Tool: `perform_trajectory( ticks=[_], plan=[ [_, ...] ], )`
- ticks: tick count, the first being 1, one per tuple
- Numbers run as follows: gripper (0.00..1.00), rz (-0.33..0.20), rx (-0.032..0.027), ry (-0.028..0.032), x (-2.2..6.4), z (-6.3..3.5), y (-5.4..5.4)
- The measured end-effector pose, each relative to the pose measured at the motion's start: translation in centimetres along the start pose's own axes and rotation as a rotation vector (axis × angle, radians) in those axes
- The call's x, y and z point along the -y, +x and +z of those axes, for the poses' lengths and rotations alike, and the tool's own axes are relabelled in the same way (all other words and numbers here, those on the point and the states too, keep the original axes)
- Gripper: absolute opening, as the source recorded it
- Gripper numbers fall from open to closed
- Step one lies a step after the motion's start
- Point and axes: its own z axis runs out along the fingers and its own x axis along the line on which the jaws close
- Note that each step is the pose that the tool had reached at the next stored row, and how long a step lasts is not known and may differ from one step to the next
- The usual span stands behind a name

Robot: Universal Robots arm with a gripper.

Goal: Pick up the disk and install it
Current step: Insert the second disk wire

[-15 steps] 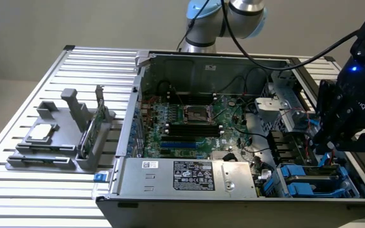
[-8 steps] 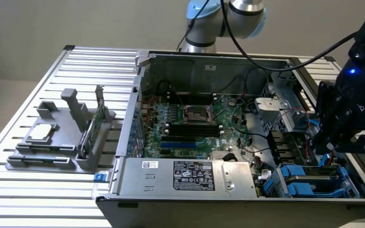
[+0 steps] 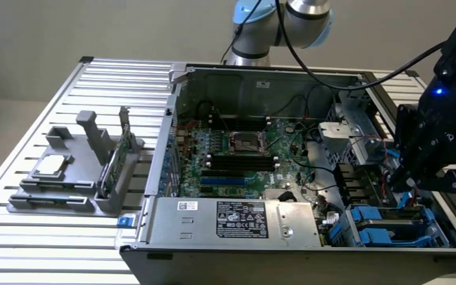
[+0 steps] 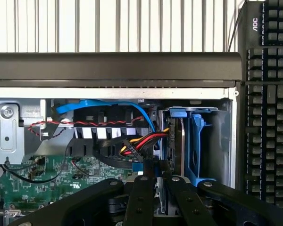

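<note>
In the exterior view, I see the open computer case lying on the slatted table. My arm reaches in from the right of the frame, and the hand hangs over the drive bays at the case's lower right, where blue rails show. A grey holder with a small silver chip sits at the left.

In the wrist view, the disk stands on edge in its blue-railed bay, right of centre. My hand is just below it; it is clenched. A black keyboard lies along the right edge.
</note>
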Motion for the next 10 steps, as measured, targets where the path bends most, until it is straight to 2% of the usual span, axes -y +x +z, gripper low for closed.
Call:
perform_trajectory(
  ticks=[6,9,10],
  plan=[
    [0.16,0.0,-0.0001,0.0,-0.02,0.27,-0.08],
    [0.16,0.0,-0.0029,0.0,-0.01,0.42,-0.4],
    [0.16,0.0,-0.0057,0.0,0.0,0.48,-0.54]
  ],
)
